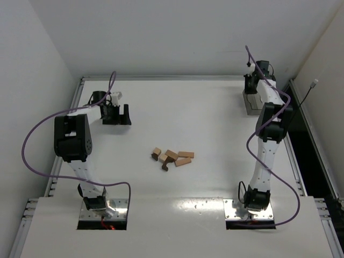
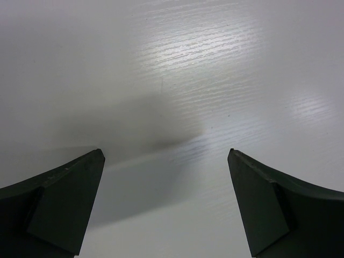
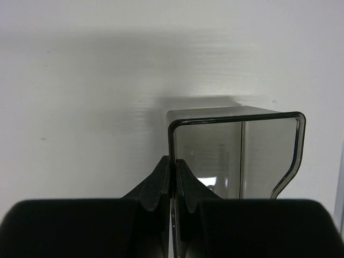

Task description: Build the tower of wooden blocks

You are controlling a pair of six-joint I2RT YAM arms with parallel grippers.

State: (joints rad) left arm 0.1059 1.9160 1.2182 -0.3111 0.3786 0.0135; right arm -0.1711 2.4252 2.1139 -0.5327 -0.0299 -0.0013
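Note:
The wood blocks [image 1: 172, 157] lie loose in a small cluster at the table's middle. They are light tan cuboids [image 1: 186, 155] and dark brown shaped pieces [image 1: 165, 164]. No tower stands. My left gripper [image 1: 116, 115] is at the far left, away from the blocks. In the left wrist view it [image 2: 166, 153] is open and empty over bare table. My right gripper [image 1: 250, 88] is at the far right. In the right wrist view it [image 3: 173, 161] is shut on the left wall of the grey translucent tray [image 3: 235, 119].
The grey tray [image 1: 252, 106] sits near the table's far right corner. White walls enclose the table on the left, back and right. A metal rail [image 1: 161, 78] runs along the far edge. Purple cables hang off both arms.

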